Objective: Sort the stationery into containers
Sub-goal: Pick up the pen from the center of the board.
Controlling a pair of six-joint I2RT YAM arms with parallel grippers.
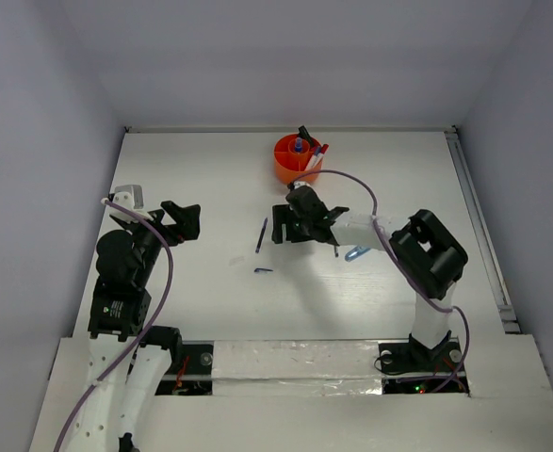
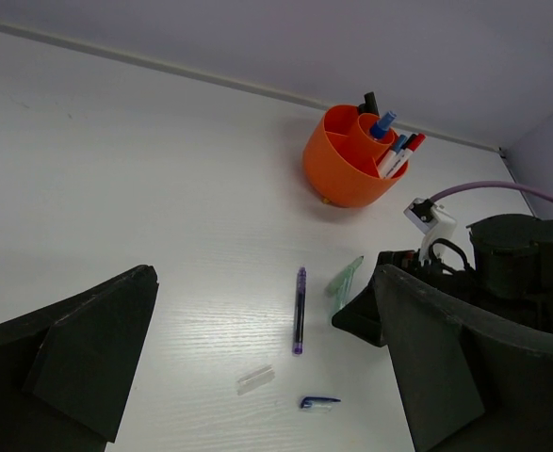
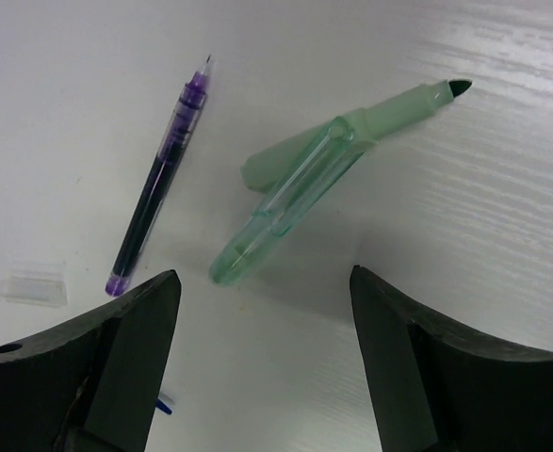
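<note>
Upper middle of the top view: round orange tub (image 1: 293, 172) on the white table (image 1: 201, 169), close to its far edge, with divided compartments inside.
Tub contents: a blue-capped marker (image 2: 382, 124) upright in the inner compartment; white markers (image 2: 404, 151) with red and blue caps leaning in the outer compartment at frame right; a black item (image 2: 370, 100) at the back rim, too hidden to name.
Right gripper (image 3: 262, 287): jaws spread wide, nothing between them, poised over the loose pens at the centre of the top view.
Pale green marker (image 3: 389, 108): uncapped, flat on the table, dark tip toward the upper right of the right wrist frame.
Green cap (image 3: 276, 217): translucent, lying against the marker's body, touching it.
Purple pen (image 3: 158, 202): left of the marker, apart from it, tip toward the frame top.
Clear cap (image 3: 33, 289): lower left, just beside the pen's butt end.
Blue piece (image 2: 319, 402): small, below the purple pen in the left wrist frame.
Left gripper (image 1: 182, 221): jaws wide apart and empty, at the left of the top view, well away from the pens.
</note>
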